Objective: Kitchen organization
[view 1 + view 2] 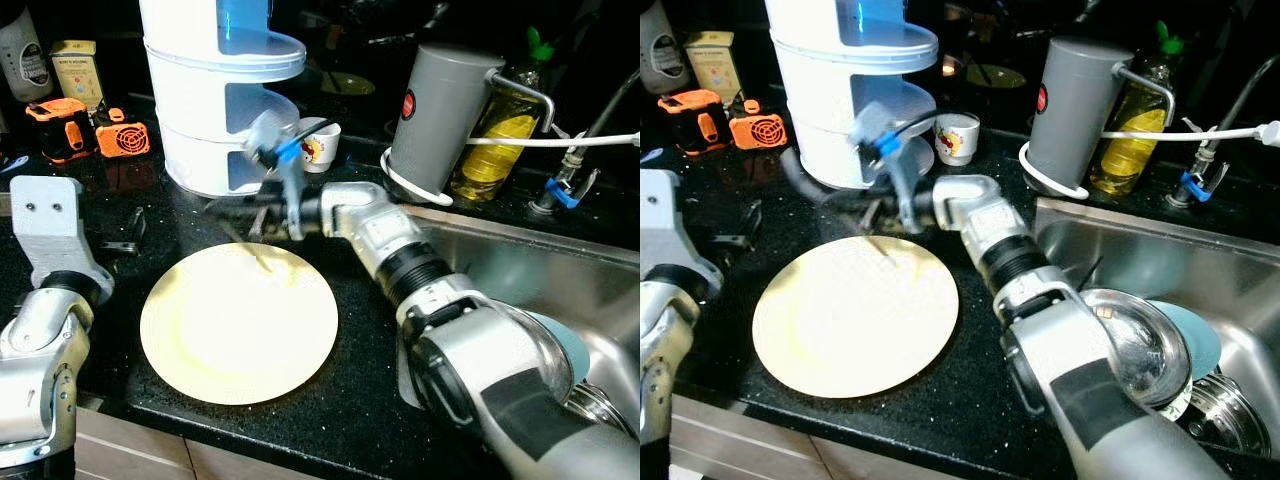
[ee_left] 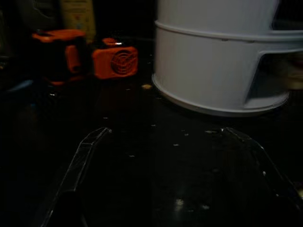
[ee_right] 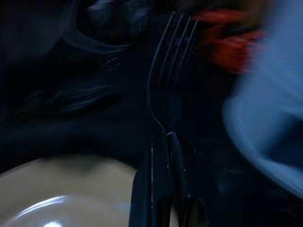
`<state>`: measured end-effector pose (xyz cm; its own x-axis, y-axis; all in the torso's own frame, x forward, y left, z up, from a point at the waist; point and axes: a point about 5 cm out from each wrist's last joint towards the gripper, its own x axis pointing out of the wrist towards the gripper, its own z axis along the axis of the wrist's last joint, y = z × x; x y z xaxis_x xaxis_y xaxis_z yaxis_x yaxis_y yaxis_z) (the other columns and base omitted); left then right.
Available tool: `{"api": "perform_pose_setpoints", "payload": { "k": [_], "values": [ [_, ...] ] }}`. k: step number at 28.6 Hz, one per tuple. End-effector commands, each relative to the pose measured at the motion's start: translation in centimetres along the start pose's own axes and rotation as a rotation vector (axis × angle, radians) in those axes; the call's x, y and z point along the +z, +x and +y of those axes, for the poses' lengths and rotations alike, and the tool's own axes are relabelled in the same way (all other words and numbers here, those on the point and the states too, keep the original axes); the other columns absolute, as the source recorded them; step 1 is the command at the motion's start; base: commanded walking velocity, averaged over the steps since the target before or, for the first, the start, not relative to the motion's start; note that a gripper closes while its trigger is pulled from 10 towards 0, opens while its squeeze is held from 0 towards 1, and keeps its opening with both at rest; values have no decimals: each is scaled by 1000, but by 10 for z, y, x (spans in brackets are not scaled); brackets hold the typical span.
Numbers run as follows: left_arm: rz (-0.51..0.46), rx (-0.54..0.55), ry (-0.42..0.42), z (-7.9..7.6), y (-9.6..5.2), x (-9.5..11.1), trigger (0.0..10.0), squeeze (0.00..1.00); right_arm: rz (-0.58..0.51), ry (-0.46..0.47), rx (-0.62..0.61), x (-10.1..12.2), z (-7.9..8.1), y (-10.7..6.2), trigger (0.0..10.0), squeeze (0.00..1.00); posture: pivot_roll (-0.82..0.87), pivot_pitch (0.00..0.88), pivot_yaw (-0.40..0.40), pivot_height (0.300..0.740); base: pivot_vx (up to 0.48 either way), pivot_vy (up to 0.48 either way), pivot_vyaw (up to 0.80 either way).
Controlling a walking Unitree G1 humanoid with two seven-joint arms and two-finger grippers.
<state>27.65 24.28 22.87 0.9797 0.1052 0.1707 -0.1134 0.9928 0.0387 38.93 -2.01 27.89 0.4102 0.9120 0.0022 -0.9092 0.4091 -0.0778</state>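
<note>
**A:** Where is the working gripper, and what are its fingers doing?

**B:** The right gripper [image 3: 163, 156] sits in the lower middle of its wrist view, fingers pressed together on the handle of a fork [image 3: 165, 61]. The tines point toward the top of that frame, over dark counter. In the head views the arm reaches from lower right toward the centre, and the gripper end is blurred just past the far rim of the yellow plate [image 1: 238, 322].

**A:** And the plate itself?

**B:** It lies flat on the black speckled counter [image 1: 340, 400], in the lower middle of the left eye view. Its pale edge also shows at the lower left of the right wrist view, right beside the closed fingers.

**A:** What about the other arm?

**B:** The left gripper [image 2: 165, 142] hovers low over the counter, its two fingers spread wide apart with nothing between them. It faces the white tiered rack [image 2: 218, 56], which fills the upper right of that view.

**A:** What surrounds them?

**B:** Upper left holds two orange devices [image 1: 90, 128]. A small printed cup [image 1: 318, 143] stands just right of the rack. Further right are a grey kettle [image 1: 440, 115] and a bottle of yellow liquid [image 1: 495, 135], touching or nearly so. The steel sink [image 1: 1140, 270] takes the right side, with a steel bowl [image 1: 1140, 350] and a blue plate [image 1: 1195, 340] inside.
</note>
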Motion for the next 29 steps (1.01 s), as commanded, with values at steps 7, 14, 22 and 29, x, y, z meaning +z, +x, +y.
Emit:
{"api": "perform_pose_setpoints", "payload": {
  "k": [7,14,22,29],
  "values": [
    [-38,-210,-112,-27,-2,10,10000,0,-207,129,-351,25,-45,-50,0,0,107,0,-104,740,0,0,-157],
    [-5,-374,-189,-44,-3,10,10000,0,-146,124,-542,5,-63,-96,0,0,91,0,-89,740,0,0,-781],
    [45,-492,-197,-56,-7,6,10000,0,-27,43,-673,-8,-65,-113,0,0,88,0,-79,740,0,0,-781],
    [65,-530,-190,-58,-10,5,10000,0,74,-67,-729,-18,-62,-114,0,0,92,0,-76,740,0,0,-782]
  ]
}}
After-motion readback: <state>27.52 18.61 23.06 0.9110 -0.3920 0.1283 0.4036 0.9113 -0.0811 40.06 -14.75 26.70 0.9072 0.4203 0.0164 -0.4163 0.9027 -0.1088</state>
